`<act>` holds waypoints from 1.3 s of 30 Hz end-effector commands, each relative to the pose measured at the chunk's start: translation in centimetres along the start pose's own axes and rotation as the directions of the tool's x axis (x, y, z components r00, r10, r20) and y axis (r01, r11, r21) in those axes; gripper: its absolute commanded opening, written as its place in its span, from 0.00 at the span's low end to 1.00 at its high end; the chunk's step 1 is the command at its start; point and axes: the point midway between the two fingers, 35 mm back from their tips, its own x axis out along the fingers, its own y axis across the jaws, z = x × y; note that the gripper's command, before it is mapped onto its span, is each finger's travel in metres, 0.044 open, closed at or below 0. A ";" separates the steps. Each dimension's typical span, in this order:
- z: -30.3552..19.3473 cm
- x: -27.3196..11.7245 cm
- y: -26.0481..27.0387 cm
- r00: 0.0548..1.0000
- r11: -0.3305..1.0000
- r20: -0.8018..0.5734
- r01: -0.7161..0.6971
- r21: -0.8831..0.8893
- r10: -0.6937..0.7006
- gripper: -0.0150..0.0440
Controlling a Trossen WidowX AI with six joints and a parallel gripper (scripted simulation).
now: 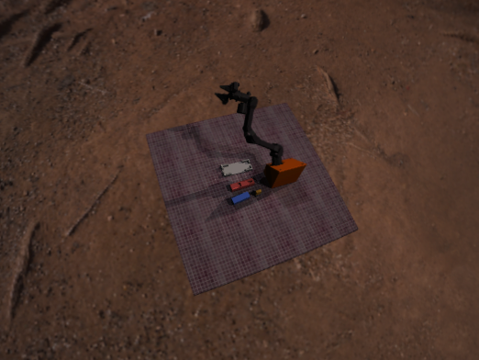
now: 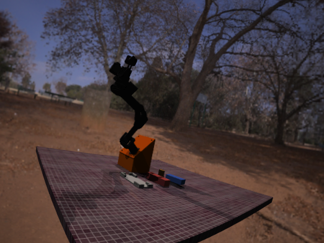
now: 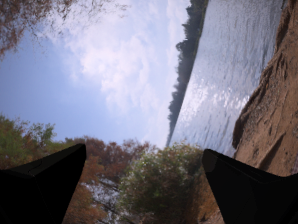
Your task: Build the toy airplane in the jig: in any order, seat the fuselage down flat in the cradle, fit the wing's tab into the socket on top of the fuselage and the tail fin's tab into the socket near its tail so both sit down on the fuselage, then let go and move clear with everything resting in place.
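The pale grey jig [image 1: 236, 168] [image 2: 136, 180] lies on the mat with its cradle empty. The red fuselage [image 1: 237, 186] [image 2: 164, 181] lies beside the jig, apart from it. The blue wing [image 1: 240, 197] [image 2: 175, 179] lies on the fuselage's other side, apart from it. The small yellow tail fin [image 1: 258, 192] [image 2: 161, 172] is near the wing's end, on the side toward the arm's base. The tabs and sockets are too small to make out. My gripper [image 1: 218, 91] [image 3: 145, 154] is open and empty, raised high above the mat and far from all parts.
The orange base block [image 1: 286, 174] [image 2: 144, 155] carries the arm and stands close to the fuselage and tail fin. All parts lie on a checked purple-grey mat [image 1: 275, 239] [image 2: 124, 214] over the ground. The wrist view shows sky, trees, water and bare ground.
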 end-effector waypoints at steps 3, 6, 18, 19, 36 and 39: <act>0.2 -0.2 0.4 1.000 1.000 0.006 -0.014 0.017 0.014 1.00; 1.5 -1.3 2.3 0.996 0.990 0.039 -0.088 0.108 0.084 1.00; 11.7 -10.8 10.2 0.854 0.659 0.336 -0.520 0.544 0.397 1.00; 12.8 -11.9 10.5 0.831 0.602 0.370 -0.555 0.574 0.415 1.00; 28.5 -26.2 3.4 0.478 -0.465 0.799 -0.650 0.602 0.366 1.00; 30.2 -27.4 0.8 0.434 -0.603 0.847 -0.600 0.526 0.307 1.00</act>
